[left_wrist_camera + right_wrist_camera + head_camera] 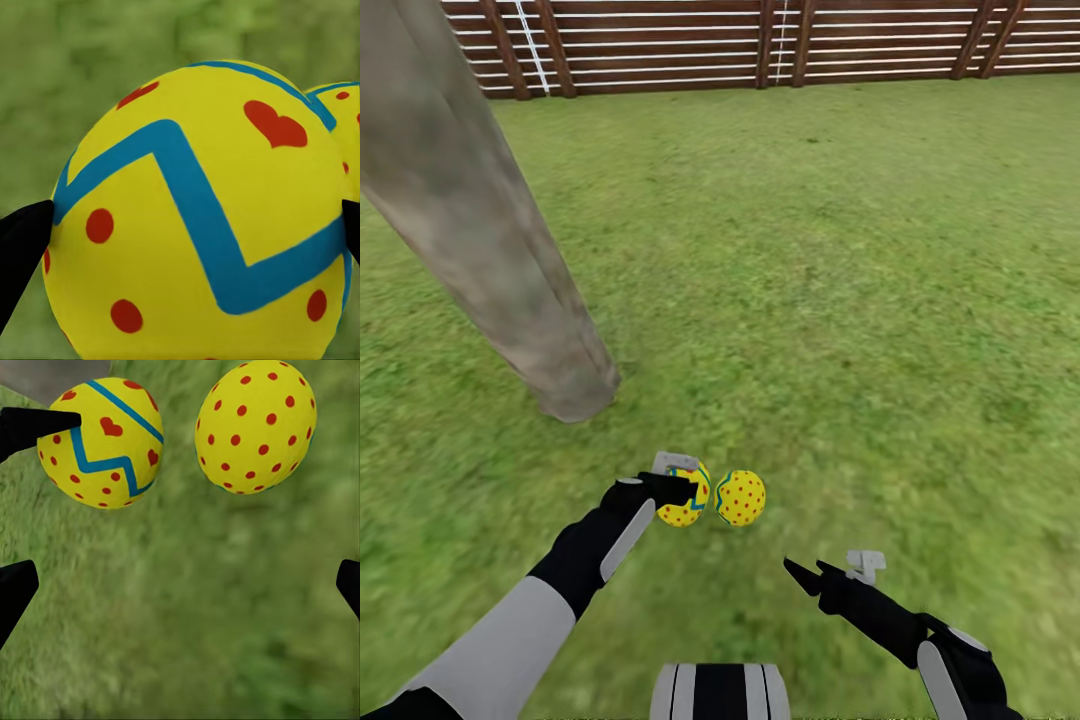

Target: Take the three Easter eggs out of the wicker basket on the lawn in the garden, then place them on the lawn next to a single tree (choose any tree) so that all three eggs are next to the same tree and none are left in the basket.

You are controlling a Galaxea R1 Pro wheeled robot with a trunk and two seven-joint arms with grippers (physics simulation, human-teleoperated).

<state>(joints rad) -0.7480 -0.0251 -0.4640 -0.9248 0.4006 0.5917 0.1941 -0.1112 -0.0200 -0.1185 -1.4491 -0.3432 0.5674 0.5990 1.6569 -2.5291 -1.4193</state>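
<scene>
Two Easter eggs lie close together on the lawn (830, 300), a short way in front of the tree (480, 240) base. One zigzag-striped egg (690, 510) (195, 210) (101, 442) sits between the fingers of my left gripper (682, 490) (187, 232), whose fingertips (22, 247) touch both of its sides. The other egg (741, 498) (255, 427) rests free just to its right. My right gripper (805, 572) (180, 585) hovers open and empty nearer to me, pointing at the eggs. The wicker basket is out of view.
A brown slatted wooden fence (760, 45) closes the garden at the far side. Open grass stretches ahead and to the right of the eggs. The thick trunk leans across the upper left of the head view.
</scene>
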